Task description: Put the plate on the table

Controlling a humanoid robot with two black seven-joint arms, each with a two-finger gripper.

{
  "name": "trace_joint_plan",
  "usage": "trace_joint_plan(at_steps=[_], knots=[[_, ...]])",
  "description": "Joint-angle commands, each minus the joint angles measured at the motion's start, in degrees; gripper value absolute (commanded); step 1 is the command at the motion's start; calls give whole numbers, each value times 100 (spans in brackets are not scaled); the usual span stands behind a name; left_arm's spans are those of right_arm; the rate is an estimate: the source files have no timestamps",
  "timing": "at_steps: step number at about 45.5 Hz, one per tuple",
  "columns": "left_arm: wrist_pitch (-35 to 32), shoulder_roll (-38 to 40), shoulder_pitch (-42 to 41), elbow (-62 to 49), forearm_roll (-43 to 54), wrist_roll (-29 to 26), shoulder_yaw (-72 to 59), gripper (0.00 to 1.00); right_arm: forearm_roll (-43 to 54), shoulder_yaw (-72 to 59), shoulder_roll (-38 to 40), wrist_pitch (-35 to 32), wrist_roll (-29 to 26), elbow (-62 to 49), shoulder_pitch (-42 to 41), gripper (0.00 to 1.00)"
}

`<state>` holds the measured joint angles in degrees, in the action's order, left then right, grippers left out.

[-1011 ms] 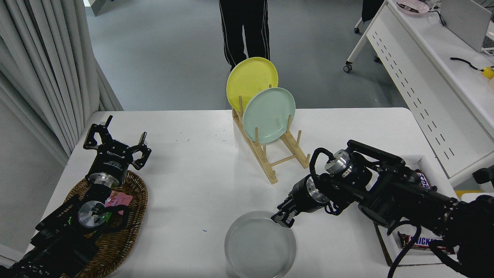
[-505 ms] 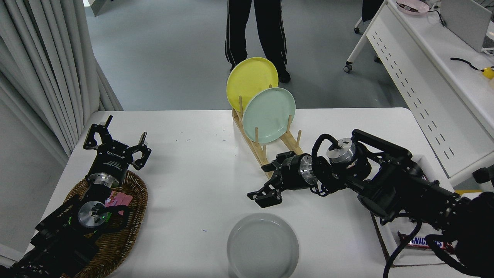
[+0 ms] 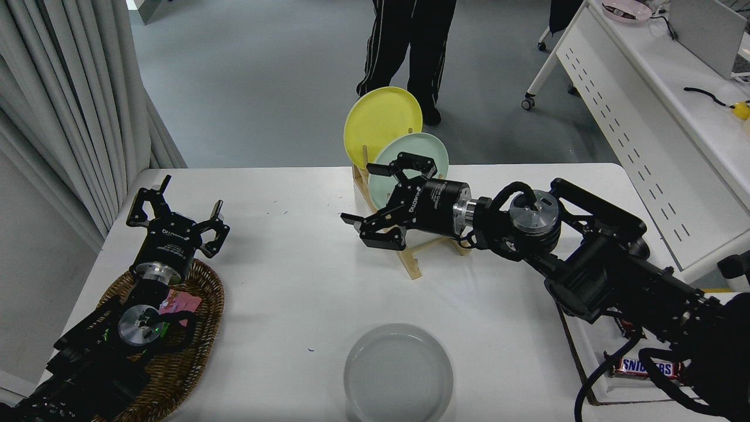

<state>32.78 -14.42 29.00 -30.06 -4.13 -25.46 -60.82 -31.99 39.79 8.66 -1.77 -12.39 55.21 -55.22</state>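
- Nearest you, the grey plate (image 3: 398,372) lies flat on the white table (image 3: 281,275), close to the near edge and a little right of the middle. Nothing touches it, and its near rim runs out of the bottom of the picture.
- At the lower left you have the parked left arm lying over a wicker basket (image 3: 193,334) that holds something pink (image 3: 179,302). The left gripper (image 3: 177,218) rests just past the basket's far rim, its fingers spread and holding nothing.
- At the lower right, a snack bar in a brown wrapper (image 3: 647,368) sits in a shallow white tray (image 3: 592,381) under the right arm.
- Your right arm reaches in from the right edge and points left across the table. The right gripper (image 3: 381,202) hangs in the air well beyond the plate, fingers wide apart and empty.
- That gripper sits in front of the wooden rack (image 3: 410,258); you cannot tell whether it touches the rack.
- In the rack a mint-green plate (image 3: 410,155) stands on edge, partly hidden by the gripper, with a yellow plate (image 3: 381,120) on edge just behind it.
- Beyond the table's far edge a person's legs in dark trousers (image 3: 410,53) stand on the grey floor.
- At the far right runs a long white desk (image 3: 638,105) with a black cable (image 3: 706,95) on top.
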Motion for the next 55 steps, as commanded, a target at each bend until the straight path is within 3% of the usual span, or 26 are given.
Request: trace_joint_plan(at_steps=[1, 12, 17, 27, 55], knots=[[0, 0, 0, 0, 0, -3, 0, 100, 1133, 828, -4, 133, 1845, -335, -15, 100], [0, 0, 0, 0, 0, -3, 0, 100, 2056, 864, 13, 19, 1969, -889, 204, 100], [0, 0, 0, 0, 0, -3, 0, 100, 2934, 969, 179, -253, 1995, -872, 564, 100], [0, 0, 0, 0, 0, -3, 0, 100, 3928, 1154, 409, -473, 2645, -959, 1109, 100], [0, 0, 0, 0, 0, -3, 0, 100, 3780, 1154, 347, -2126, 3094, -3279, 1365, 100]])
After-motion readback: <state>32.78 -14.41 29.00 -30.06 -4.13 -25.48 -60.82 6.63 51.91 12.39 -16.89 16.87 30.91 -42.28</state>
